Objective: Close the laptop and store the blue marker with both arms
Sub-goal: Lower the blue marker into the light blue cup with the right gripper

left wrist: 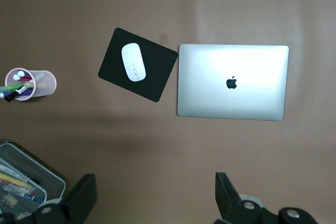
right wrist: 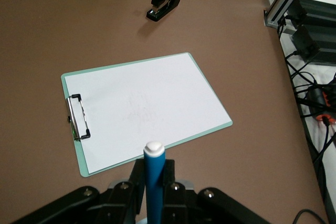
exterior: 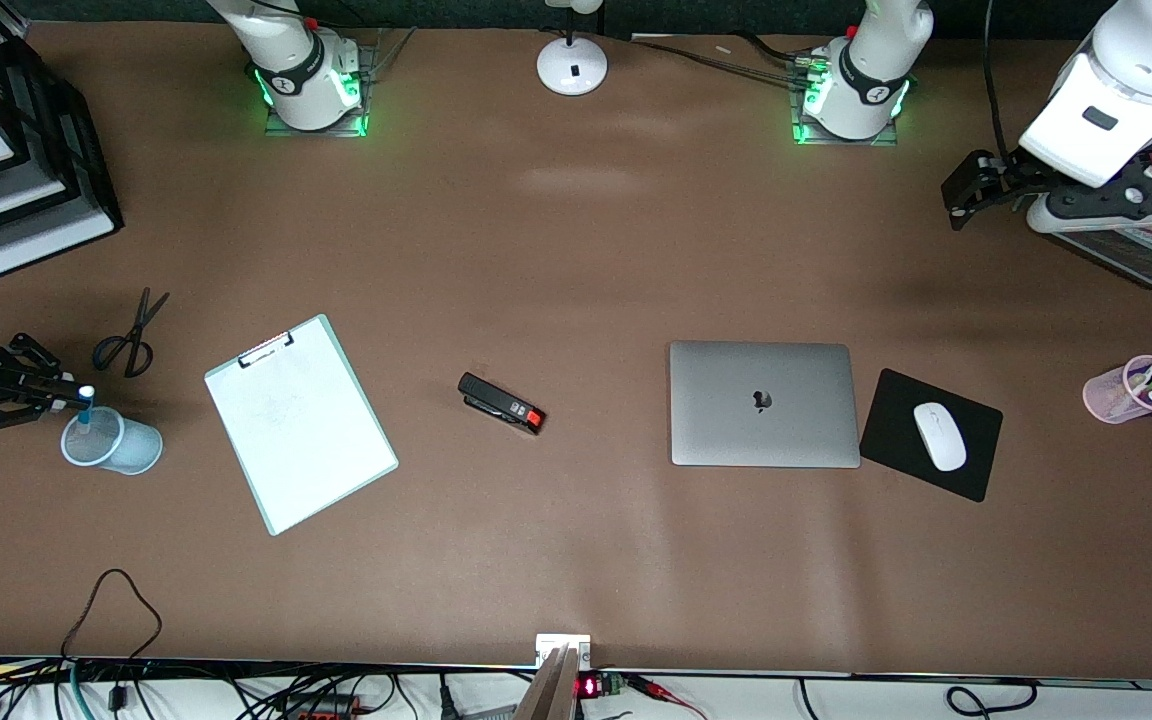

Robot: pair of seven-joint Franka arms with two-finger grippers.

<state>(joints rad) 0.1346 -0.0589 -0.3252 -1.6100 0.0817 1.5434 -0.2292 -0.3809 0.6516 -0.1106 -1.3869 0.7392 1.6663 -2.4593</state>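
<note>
The silver-grey laptop (exterior: 761, 403) lies closed on the table, apple logo up; it also shows in the left wrist view (left wrist: 232, 82). My right gripper (exterior: 69, 400) is shut on the blue marker (exterior: 85, 408), holding it upright with its white end up, over a pale blue cup (exterior: 121, 447) at the right arm's end of the table. In the right wrist view the blue marker (right wrist: 155, 179) stands between the fingers (right wrist: 138, 177). My left gripper (exterior: 1096, 200) is open and empty, up in the air at the left arm's end, its fingertips (left wrist: 84, 190) wide apart.
A clipboard (exterior: 301, 420) and a stapler (exterior: 501, 403) lie between cup and laptop, and scissors lie just behind the cup. A black mousepad (exterior: 896, 440) with a white mouse (exterior: 939, 436) lies beside the laptop. A pink cup of markers (exterior: 1131, 392), a mesh tray (exterior: 1136, 255) and black paper trays (exterior: 26, 180) stand at the ends.
</note>
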